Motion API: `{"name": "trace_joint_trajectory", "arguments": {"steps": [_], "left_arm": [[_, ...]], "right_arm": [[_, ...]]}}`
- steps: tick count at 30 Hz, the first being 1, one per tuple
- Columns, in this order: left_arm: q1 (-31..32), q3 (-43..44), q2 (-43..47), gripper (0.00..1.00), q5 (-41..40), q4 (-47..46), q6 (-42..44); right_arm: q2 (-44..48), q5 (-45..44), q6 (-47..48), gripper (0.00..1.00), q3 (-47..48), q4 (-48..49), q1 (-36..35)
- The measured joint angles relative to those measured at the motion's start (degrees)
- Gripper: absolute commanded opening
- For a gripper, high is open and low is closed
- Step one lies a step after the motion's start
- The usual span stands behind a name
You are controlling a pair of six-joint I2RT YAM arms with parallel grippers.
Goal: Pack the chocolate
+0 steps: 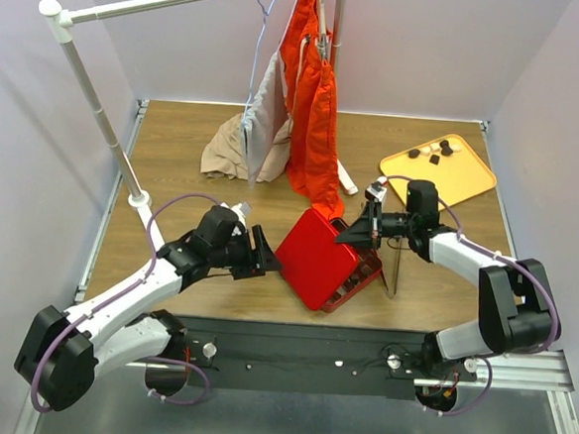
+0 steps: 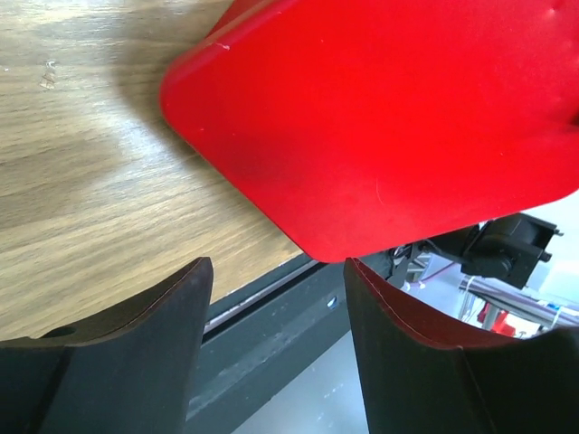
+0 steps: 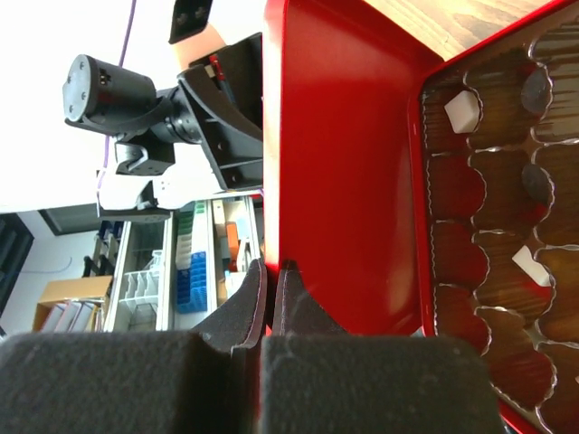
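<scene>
A red box stands near the front middle of the table, and its lid (image 1: 315, 252) is tilted up over the gridded base (image 1: 363, 278). My right gripper (image 3: 273, 268) is shut on the lid's thin edge (image 3: 273, 136) and holds it raised. In the base (image 3: 470, 298), white chocolate (image 3: 461, 110) and dark chocolate (image 3: 536, 87) sit in the cups. More chocolate (image 1: 431, 151) lies on the yellow tray (image 1: 466, 180) at the back right. My left gripper (image 2: 276, 264) is open just below the lid's lower corner (image 2: 321, 244), with that corner and the table's edge seen between its fingers (image 2: 145, 344).
A clothes rack (image 1: 98, 114) stands at the back left, its pole foot (image 1: 140, 199) close to my left arm. An orange garment (image 1: 316, 100) and a hanger (image 1: 262, 16) hang from it. A beige cloth (image 1: 232, 151) lies behind the box.
</scene>
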State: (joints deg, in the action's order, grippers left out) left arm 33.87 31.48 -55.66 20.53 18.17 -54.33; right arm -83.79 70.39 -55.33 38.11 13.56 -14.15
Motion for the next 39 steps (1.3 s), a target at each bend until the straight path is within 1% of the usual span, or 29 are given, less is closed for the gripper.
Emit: {"name": "trace_joint_trajectory", "arguments": {"steps": [4,8,15,19,22,23,26,28,33,39], "left_arm": [[0.13,-0.85,-0.07,0.69,-0.37,-2.14,-1.38],[0.13,-0.68,0.74,0.69,-0.90,-3.76,-1.70],[0.13,2.29,0.35,0.70,-1.81,-5.03,-1.01],[0.13,5.18,-2.64,0.70,-1.95,-5.53,0.28],[0.13,6.36,-4.59,0.66,-1.95,-6.08,1.49],[0.13,6.36,-5.29,0.60,-1.95,-6.25,2.21],[0.20,6.19,-6.62,0.53,-1.90,-6.19,3.72],[0.48,5.90,-7.63,0.52,-1.88,-6.23,4.61],[2.73,5.42,-10.64,0.53,-1.88,-6.29,5.49],[3.39,5.20,-11.50,0.53,-1.90,-7.39,5.49]], "right_arm": [[0.59,-0.02,-0.35,0.01,0.59,-0.35,0.00],[4.26,-0.28,-1.40,0.01,2.51,-0.83,0.02],[11.43,-0.74,-4.04,0.01,5.88,-0.28,0.02],[12.20,-2.93,-5.75,0.01,5.70,-0.26,0.33],[12.55,-3.13,-9.40,0.01,1.66,4.02,2.08],[12.57,-2.99,-10.78,0.01,-0.02,5.57,2.91],[12.02,-1.75,-14.71,0.01,-4.57,8.96,6.47],[11.47,-1.64,-15.96,0.01,-5.53,9.97,8.09],[10.38,-0.39,-16.90,0.01,-5.55,12.94,8.76],[8.44,0.04,-16.92,0.01,-6.45,14.03,9.81]]}}
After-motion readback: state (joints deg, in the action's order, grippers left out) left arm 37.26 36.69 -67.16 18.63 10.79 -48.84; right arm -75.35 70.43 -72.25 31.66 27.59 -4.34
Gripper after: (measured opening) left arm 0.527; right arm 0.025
